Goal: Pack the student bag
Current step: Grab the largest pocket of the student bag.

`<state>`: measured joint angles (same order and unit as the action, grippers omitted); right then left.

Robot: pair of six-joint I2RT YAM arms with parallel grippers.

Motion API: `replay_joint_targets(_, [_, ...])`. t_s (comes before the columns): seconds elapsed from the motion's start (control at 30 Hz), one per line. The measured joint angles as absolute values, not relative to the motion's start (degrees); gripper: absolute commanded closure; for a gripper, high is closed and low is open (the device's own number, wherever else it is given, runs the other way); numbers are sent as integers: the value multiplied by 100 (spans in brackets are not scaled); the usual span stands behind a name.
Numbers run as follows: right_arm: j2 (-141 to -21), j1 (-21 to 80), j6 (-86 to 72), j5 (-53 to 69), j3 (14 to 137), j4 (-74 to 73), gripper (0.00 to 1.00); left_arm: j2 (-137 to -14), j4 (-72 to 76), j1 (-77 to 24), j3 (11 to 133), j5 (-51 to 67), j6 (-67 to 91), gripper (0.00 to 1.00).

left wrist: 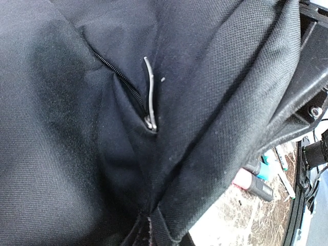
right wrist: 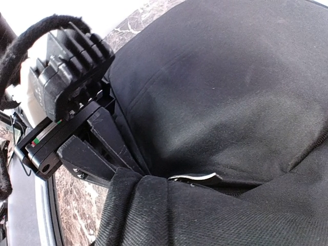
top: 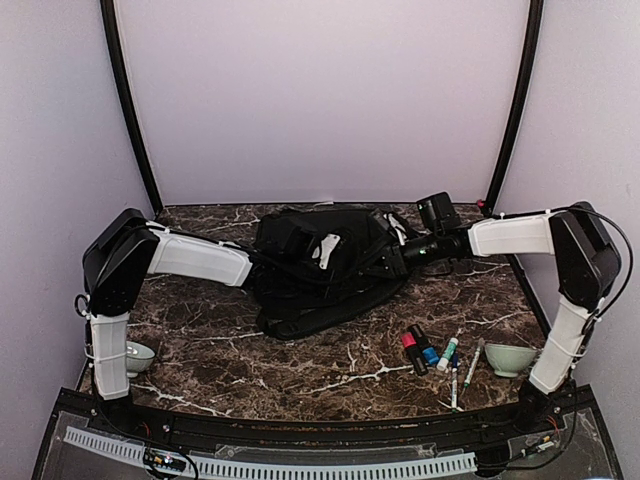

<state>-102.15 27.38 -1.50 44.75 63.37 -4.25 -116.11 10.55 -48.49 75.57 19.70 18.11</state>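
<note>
At the near side of the marble table [top: 300, 375], a pale bowl [top: 138, 355] is set by the left arm's base and a second bowl [top: 510, 358] by the right. A loose cluster of markers [top: 432, 352] is laid just left of the second bowl, well apart from both grippers. Farther back, the student bag [top: 325, 275] is spread in the middle of the table, its long axis run roughly left to right and its straps [top: 320, 315] turned toward the near edge. It is flanked by the arms: the left gripper [top: 292, 240] and the right gripper [top: 398, 255] are close together near its middle, so neither is markedly nearer. In the left wrist view little but black cloth is shown, with a zip [left wrist: 120, 79] run slantwise down to a metal pull [left wrist: 150, 100] close before the camera. The left fingers are close together; the right tips are lost against the cloth. The pull is judged to be the point on which the coming move turns, and it is placed nearer the left gripper, while the markers are left on the right arm's side
</note>
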Motion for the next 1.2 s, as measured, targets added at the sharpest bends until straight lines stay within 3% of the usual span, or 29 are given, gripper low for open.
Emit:
replay_joint_targets(0.43, [-10342, 2825, 521, 4451, 6368, -421, 61, -11614, 943, -4834, 7605, 1999, 1879, 100])
replay_joint_targets(0.6, [-10353, 2847, 858, 4278, 6331, -353, 68, -11614, 794, -4812, 7699, 2038, 1922, 100])
replay_joint_targets(0.7, [-10348, 2882, 998, 4141, 6294, -290, 80, -11616, 735, -4812, 7723, 2036, 1931, 100])
replay_joint_targets(0.83, [-10230, 2961, 1179, 3752, 6195, -246, 89, -11616, 655, -4801, 7765, 2045, 1935, 100])
replay_joint_targets(1.2, [-9522, 3083, 1286, 2888, 5905, -438, 96, -11614, 729, -4783, 7771, 2141, 1927, 100])
